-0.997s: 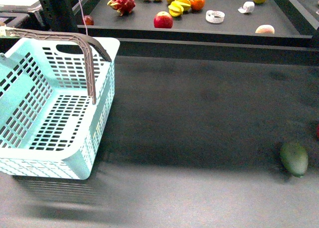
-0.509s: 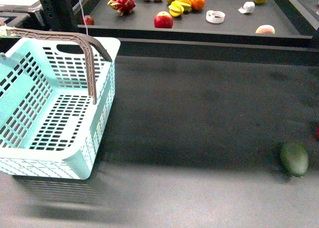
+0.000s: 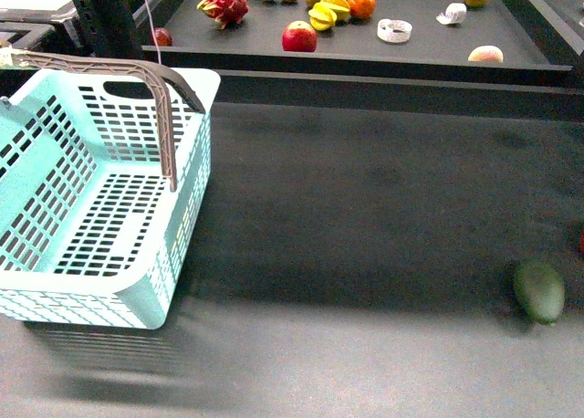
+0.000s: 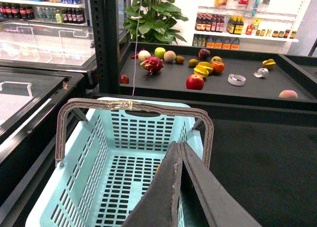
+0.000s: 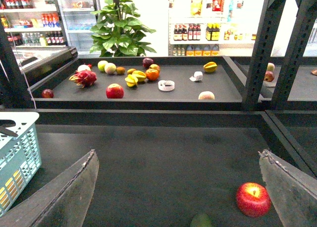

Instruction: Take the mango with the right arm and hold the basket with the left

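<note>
The light-turquoise basket (image 3: 137,281) stands at the left on the dark surface, with something orange-yellow inside and one grey-brown handle (image 3: 109,67) raised. It also shows in the left wrist view (image 4: 79,172). My left gripper (image 4: 179,148) is shut, fingers pressed together, just above the basket's near side. My right gripper (image 5: 178,187) is wide open and empty above the dark surface. A red apple (image 5: 253,199) lies close to its one finger (image 5: 292,192). No smooth yellow-orange mango shows for certain. Neither arm shows in the front view.
A dark green oval fruit (image 3: 538,291) lies at the front right and also shows in the right wrist view (image 5: 202,220). A raised shelf (image 3: 365,62) behind holds a red apple (image 3: 298,36), yellow star fruits (image 3: 322,16), a dragon fruit (image 3: 224,6) and others. Black posts (image 5: 260,48) flank it.
</note>
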`<state>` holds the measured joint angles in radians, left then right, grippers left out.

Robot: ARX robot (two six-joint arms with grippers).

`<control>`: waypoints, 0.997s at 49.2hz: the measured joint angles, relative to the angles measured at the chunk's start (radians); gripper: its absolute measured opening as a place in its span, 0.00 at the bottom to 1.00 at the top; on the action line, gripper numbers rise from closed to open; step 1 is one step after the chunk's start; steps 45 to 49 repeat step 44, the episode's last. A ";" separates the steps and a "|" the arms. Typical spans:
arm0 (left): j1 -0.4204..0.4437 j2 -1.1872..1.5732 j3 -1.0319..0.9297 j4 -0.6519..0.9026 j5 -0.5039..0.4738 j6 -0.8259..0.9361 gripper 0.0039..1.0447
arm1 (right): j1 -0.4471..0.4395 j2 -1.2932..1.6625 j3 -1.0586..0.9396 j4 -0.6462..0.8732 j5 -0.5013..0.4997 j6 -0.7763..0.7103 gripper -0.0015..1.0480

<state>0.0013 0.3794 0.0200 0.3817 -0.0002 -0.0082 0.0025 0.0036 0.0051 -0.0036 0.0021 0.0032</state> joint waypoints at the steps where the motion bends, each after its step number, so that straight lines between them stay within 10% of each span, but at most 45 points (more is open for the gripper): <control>1: 0.000 -0.013 0.000 -0.013 0.000 0.000 0.04 | 0.000 0.000 0.000 0.000 0.000 0.000 0.92; 49: 0.000 -0.374 0.000 -0.379 0.000 0.001 0.04 | 0.000 0.000 0.000 0.000 0.000 0.000 0.92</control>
